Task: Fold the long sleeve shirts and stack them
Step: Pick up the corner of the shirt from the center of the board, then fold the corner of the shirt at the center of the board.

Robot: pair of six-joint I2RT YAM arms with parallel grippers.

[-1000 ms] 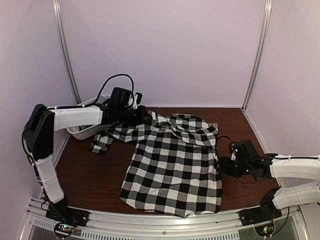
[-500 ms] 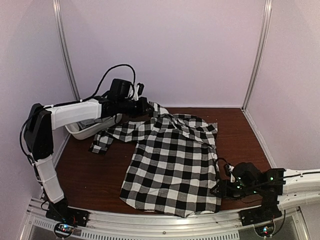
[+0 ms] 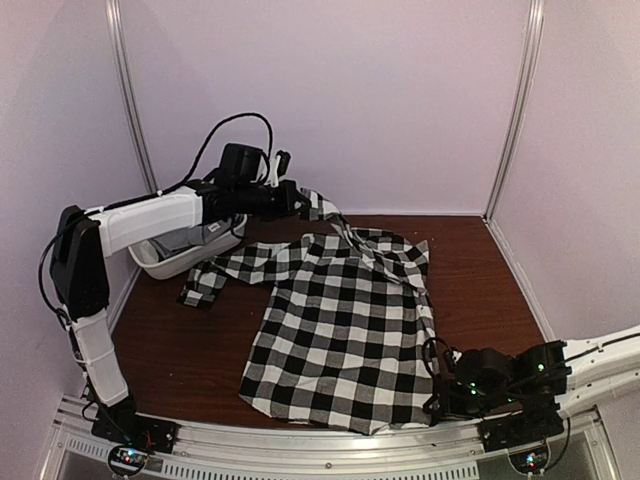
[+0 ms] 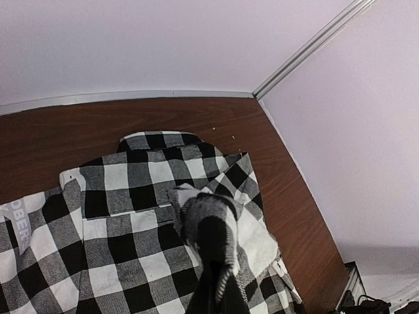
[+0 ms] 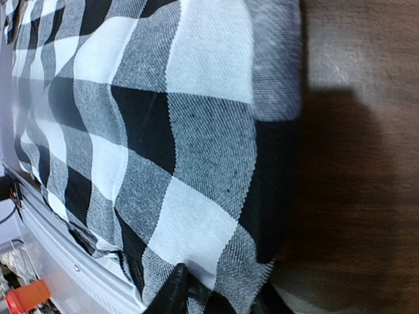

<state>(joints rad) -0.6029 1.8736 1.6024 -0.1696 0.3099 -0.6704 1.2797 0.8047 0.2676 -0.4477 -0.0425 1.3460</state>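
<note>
The black-and-white checked shirt [image 3: 345, 330] lies spread on the brown table, collar at the back. My left gripper [image 3: 303, 202] is shut on a bunched end of its cloth, apparently the right sleeve, and holds it up above the collar. In the left wrist view the fingers [image 4: 216, 288] pinch that bunch above the shirt [image 4: 124, 248]. My right gripper [image 3: 440, 395] is low at the shirt's near right hem corner. In the right wrist view its jaws [image 5: 219, 297] stand open with the hem [image 5: 163, 131] between them. The plain grey shirt is not clearly seen.
A white oval tub [image 3: 160, 262] stands at the back left under my left arm, with something grey inside. The shirt's other sleeve [image 3: 205, 282] trails left toward it. A metal rail [image 3: 300, 440] runs along the near edge. Walls close the back and sides.
My left gripper has lifted the held cloth higher and slightly right. My right arm has swung from the shirt's right side to its near right corner.
</note>
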